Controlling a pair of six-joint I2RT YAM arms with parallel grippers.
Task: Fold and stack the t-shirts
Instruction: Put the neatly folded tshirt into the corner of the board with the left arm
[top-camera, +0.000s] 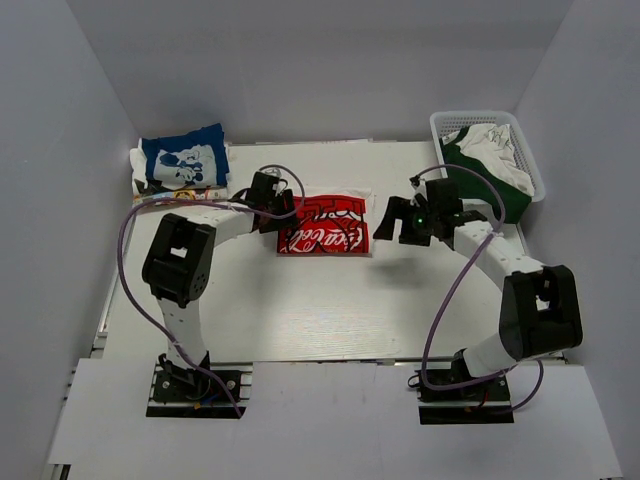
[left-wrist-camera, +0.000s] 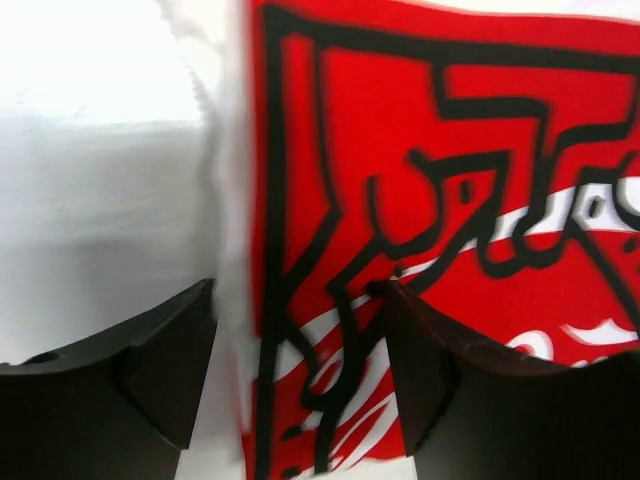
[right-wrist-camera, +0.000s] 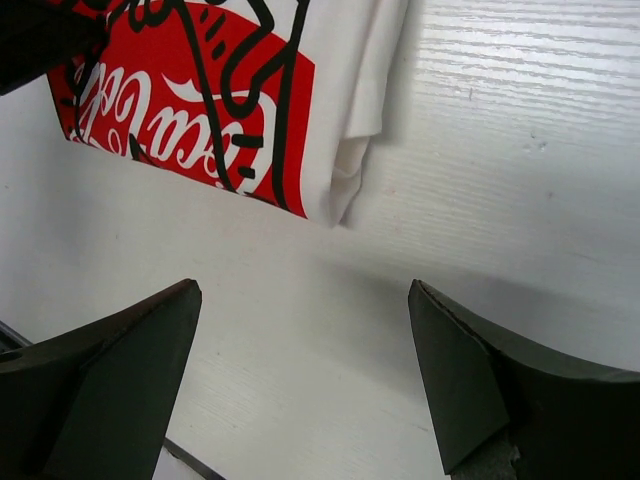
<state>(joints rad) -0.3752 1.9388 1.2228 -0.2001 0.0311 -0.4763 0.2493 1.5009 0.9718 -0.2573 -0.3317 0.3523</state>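
Observation:
The white t-shirt with the red Coca-Cola panel (top-camera: 325, 230) lies folded in the middle of the table. My left gripper (top-camera: 284, 214) is at its left edge. In the left wrist view the gripper (left-wrist-camera: 300, 370) is open and its fingers (left-wrist-camera: 165, 360) straddle the shirt's left edge (left-wrist-camera: 300, 200). My right gripper (top-camera: 386, 222) is just right of the shirt. In the right wrist view it (right-wrist-camera: 300, 370) is open over bare table, and the shirt's folded corner (right-wrist-camera: 335, 170) lies ahead. The blue t-shirt with white cartoon print (top-camera: 185, 158) lies folded at the back left.
A white basket (top-camera: 528, 150) at the back right holds white and green cloth (top-camera: 490, 150). White cloth shows under the blue shirt at its left side (top-camera: 140, 165). Grey walls enclose the table on three sides.

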